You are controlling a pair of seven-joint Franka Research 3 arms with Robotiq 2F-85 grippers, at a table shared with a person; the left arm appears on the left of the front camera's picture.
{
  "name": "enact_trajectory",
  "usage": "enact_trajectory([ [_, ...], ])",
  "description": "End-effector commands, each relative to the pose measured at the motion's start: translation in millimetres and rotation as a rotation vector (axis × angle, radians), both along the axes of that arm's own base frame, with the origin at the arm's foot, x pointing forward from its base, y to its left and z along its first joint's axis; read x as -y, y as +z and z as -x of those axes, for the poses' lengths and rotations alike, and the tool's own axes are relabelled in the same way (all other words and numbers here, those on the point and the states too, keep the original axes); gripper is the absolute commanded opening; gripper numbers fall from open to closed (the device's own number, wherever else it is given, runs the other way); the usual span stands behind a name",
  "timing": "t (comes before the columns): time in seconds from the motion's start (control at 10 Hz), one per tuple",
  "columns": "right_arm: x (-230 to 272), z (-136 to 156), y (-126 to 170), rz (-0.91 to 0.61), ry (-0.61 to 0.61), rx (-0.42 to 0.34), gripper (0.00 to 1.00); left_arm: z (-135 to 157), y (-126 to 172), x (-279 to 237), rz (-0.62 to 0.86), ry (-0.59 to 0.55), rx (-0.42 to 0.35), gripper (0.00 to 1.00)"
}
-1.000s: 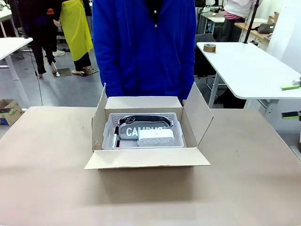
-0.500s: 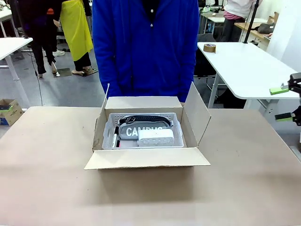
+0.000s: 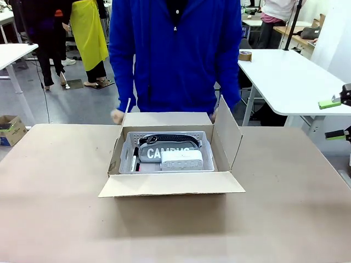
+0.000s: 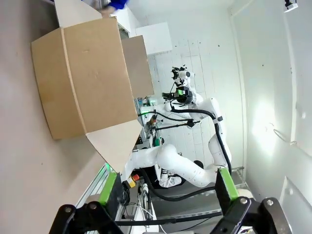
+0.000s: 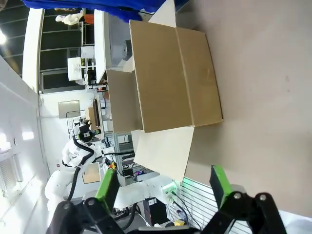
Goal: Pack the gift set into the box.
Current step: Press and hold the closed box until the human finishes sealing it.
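The box (image 3: 170, 184) sits open in the middle of the surface (image 3: 66, 192), all four flaps up or folded out. The grey tray (image 3: 125, 156) is already down inside it. In the tray, the pouch (image 3: 164, 152) with CAMPUS on it lies in the middle, the small white box (image 3: 181, 160) is in front of it and the black band (image 3: 170, 137) is behind.

A person (image 3: 173, 55) in a blue jacket stands right behind the box, one hand (image 3: 116, 115) just beside the far end of a side flap.

The right end effector (image 3: 332, 119) hangs off at the edge of the surface, well apart from the box, fingers spread wide with nothing between them. The left end effector (image 4: 167, 187) is also spread wide and empty, looking at the box from the side.
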State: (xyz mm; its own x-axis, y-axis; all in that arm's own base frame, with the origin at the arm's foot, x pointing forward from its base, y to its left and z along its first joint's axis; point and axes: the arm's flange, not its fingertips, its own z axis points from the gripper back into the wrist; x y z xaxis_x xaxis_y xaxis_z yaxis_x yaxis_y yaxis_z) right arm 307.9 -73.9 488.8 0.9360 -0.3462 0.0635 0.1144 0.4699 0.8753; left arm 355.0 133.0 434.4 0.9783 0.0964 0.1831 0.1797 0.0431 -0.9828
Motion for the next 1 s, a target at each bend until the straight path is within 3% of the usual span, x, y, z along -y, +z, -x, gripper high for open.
enact_trajectory([
  [0.0, -1.3, -0.3, 0.3, -0.021, 0.004, 0.018, 1.0, 2.8, -0.4, 1.9, -0.009, 0.001, 0.01, 1.0],
  [0.9, -1.3, -0.3, 0.3, -0.021, 0.004, 0.018, 1.0, 2.8, -0.4, 1.9, -0.009, 0.001, 0.01, 1.0],
])
